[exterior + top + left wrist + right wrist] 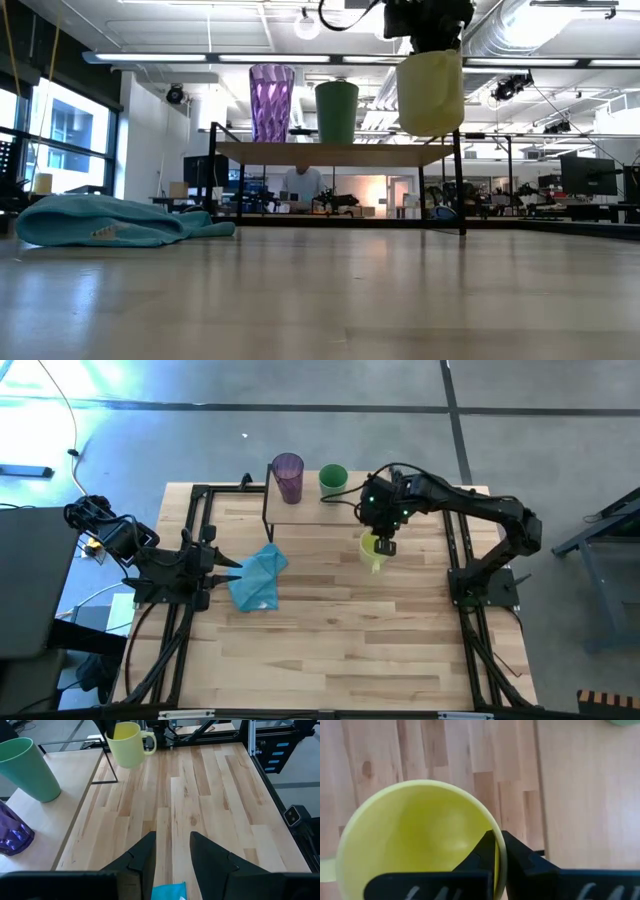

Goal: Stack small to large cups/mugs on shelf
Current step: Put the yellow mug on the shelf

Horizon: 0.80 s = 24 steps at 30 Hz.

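Note:
The yellow-green mug [430,92] hangs high above the table, with my right gripper [498,855] shut on its rim. In the high view the mug [372,550] is just off the near side of the shelf [310,508], toward the shelf's right end. The purple tumbler [271,102] and the green cup [336,111] stand upright side by side on the shelf board [340,152]. My left gripper [172,855] waits open at the table's left, over the edge of the light blue cloth [258,578]. My right gripper pinches the mug's rim wall [499,851] with one finger inside the mug and one outside. The fingers come from above, pointing steeply down. The mug [127,744] hangs mouth up below them, clear of table and shelf, its handle [149,742] on the side away from the fingers.
The blue cloth [110,222] lies crumpled on the tabletop at the left. Black frame rails [195,530] run along both sides of the table. Bare tabletop [340,640] stretches from the shelf to the near edge.

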Each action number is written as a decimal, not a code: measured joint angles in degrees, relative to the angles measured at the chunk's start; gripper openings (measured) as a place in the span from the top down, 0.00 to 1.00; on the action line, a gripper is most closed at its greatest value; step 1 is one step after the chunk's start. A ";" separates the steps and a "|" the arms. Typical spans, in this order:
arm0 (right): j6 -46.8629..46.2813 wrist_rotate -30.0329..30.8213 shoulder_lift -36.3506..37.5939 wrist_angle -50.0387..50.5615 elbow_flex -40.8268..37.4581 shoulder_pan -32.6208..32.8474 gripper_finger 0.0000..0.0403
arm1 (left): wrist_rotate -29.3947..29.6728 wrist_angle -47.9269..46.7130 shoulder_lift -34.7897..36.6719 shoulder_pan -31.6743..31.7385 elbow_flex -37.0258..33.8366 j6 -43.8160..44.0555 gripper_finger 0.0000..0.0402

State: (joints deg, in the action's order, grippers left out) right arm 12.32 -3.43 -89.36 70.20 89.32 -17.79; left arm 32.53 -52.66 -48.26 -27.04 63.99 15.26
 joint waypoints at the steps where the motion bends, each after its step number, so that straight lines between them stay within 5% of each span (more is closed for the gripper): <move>1: 0.30 -0.05 0.00 0.03 0.00 -0.57 1.00 | 0.00 0.00 0.01 0.00 0.00 -0.02 0.73; 15: 5.67 -1.59 -0.03 -0.47 0.18 -7.29 1.00 | 0.02 0.18 0.02 0.02 0.00 0.01 0.73; 24: 9.26 -3.34 -0.03 0.04 10.36 -10.77 1.00 | 0.04 0.26 -0.01 0.02 0.00 0.01 0.73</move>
State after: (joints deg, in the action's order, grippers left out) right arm 21.57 -6.76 -89.39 70.24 99.68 -28.56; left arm 32.58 -52.40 -48.27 -27.03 63.99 15.27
